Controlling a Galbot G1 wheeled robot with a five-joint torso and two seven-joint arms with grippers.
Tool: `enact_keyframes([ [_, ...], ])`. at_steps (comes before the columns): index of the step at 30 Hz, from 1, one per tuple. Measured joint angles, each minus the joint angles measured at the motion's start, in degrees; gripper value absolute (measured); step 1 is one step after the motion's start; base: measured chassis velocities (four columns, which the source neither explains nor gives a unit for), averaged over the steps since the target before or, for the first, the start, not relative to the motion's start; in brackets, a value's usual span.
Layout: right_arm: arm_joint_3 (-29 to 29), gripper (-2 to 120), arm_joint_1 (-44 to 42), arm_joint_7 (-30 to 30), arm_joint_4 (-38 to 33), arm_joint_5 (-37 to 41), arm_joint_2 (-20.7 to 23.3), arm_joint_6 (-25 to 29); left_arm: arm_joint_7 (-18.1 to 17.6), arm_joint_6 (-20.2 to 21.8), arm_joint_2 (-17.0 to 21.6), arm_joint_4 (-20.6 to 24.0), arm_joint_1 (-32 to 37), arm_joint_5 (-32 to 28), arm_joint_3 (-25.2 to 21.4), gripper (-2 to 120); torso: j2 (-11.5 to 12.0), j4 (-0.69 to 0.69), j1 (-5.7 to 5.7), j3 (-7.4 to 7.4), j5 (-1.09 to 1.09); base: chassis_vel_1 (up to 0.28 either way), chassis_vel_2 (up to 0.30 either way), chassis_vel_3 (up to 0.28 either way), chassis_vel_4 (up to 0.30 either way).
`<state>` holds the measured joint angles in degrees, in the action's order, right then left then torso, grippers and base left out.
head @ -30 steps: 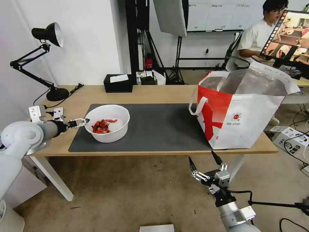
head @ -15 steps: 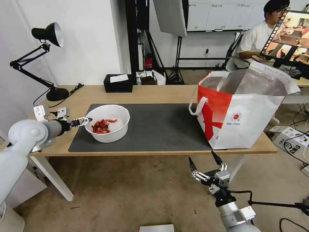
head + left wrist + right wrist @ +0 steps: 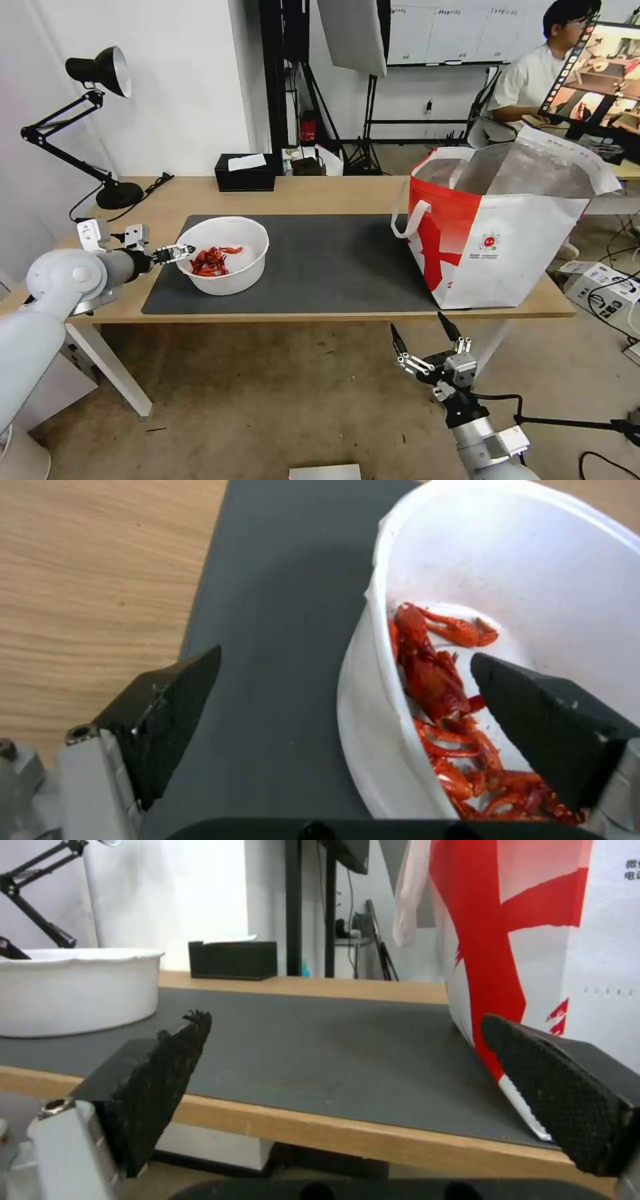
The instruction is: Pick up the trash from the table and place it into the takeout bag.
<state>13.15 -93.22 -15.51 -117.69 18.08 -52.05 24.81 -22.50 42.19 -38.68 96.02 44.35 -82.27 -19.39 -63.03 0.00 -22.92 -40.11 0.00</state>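
The head view takes in one long light-wood bench (image 3: 320, 193) on white legs, carrying one large dark grey rectangular mat (image 3: 333, 267); on the mat's left part, left of frame centre, stands one white round bowl (image 3: 223, 257) holding a small heap of red crayfish shells (image 3: 208, 261); at the bench's right end, in the right half of the frame, stands one large boxy red-and-white takeout bag (image 3: 507, 233), its silver-lined mouth open upward and a white loop handle hanging on its left face; one black tissue box (image 3: 245, 175) sits at the far edge, and one black desk lamp (image 3: 100, 120) at upper left.

The left tool (image 3: 175, 253) reaches in from the left edge of that frame to the bowl's left rim; the left wrist view gives what the head view cannot: the jaws stand wide apart and straddle the rim, one black finger (image 3: 167, 715) outside over the mat and the other inside above the shells, neither pressing the wall, nothing gripped.

The right tool (image 3: 427, 340) hangs low in the frame, below the bench's front edge, jaws spread wide and empty; its wrist view looks level across the mat, with the bowl's side at left and the bag's red-and-white wall at right.
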Motion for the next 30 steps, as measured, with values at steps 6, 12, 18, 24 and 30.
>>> enact_keyframes([
  [6, 0.0, 100, 0.0, 0.0, 0.0, 0.0, 0.0, 0.0, -0.1, 0.0, -0.7, 0.0, -0.1, 0.0, 0.8, 91, 0.0, 0.0, 0.0, 0.0, 0.0, 0.0, 0.0, 0.0, 0.0],
  [12, 0.0, 100, 0.0, 0.0, 0.0, 0.0, 0.0, 0.0, -0.5, 0.0, -1.1, -0.2, -0.1, 0.0, 1.3, 72, 0.0, 0.0, 0.0, 0.0, 0.0, 0.0, 0.0, 0.0, 0.0],
  [18, 0.0, 100, 0.0, 0.0, 0.0, 0.0, 0.0, 0.0, -1.1, -0.1, -1.3, -0.3, -0.2, -0.3, 1.5, 48, 0.0, 0.0, 0.0, 0.0, 0.0, 0.0, 0.0, 0.0, 0.0],
  [24, 0.0, 100, 0.0, 0.0, 0.0, 0.0, 0.0, 0.0, -2.1, -0.1, -1.4, 0.1, 0.0, -1.8, 1.4, 27, 0.0, 0.0, 0.0, 0.0, 0.0, 0.0, 0.0, 0.0, 0.0],
  [30, 0.0, 100, 0.0, 0.0, 0.0, 0.0, 0.0, 0.0, -2.5, -0.1, -1.7, 0.6, 0.1, -5.7, 0.7, 7, 0.0, 0.0, 0.0, 0.0, 0.0, 0.0, 0.0, 0.0, 0.0],
])
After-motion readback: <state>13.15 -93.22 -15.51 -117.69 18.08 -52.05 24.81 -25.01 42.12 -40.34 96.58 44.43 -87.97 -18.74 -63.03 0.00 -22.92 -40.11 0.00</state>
